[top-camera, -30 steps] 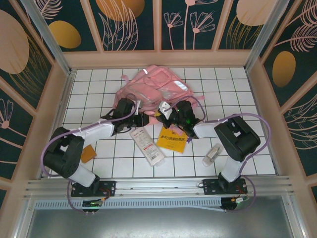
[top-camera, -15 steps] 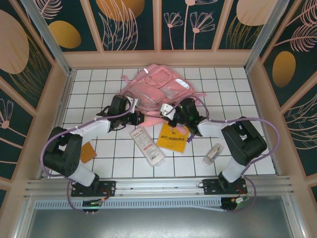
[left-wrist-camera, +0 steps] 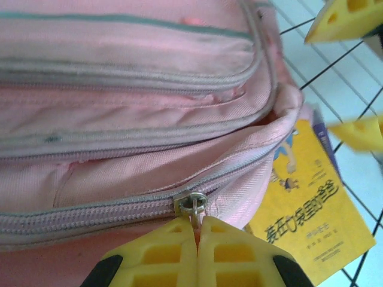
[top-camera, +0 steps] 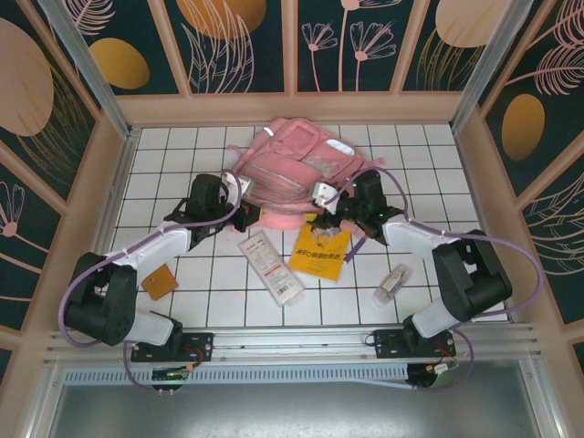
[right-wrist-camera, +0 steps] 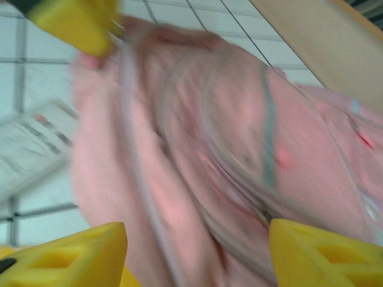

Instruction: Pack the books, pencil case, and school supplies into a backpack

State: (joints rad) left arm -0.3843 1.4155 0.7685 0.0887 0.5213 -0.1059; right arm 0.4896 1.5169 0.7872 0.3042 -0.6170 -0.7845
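Left gripper [left-wrist-camera: 197,233]: jaws pinching zip pull [left-wrist-camera: 190,204] (tiny tab, may slip). Right gripper [right-wrist-camera: 197,254]: jaws apart; backpack [right-wrist-camera: 239,149] between, unheld, could drag.

Quick count on the counter [top-camera: 456,210]
One backpack [top-camera: 292,169], one yellow book [top-camera: 319,254], one pencil case [top-camera: 270,266], one clear tube [top-camera: 391,285], one small orange square [top-camera: 161,282].

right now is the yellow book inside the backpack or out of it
Out. The yellow book lies flat on the white tiles at the near edge of the pink backpack, with its cover in plain view.
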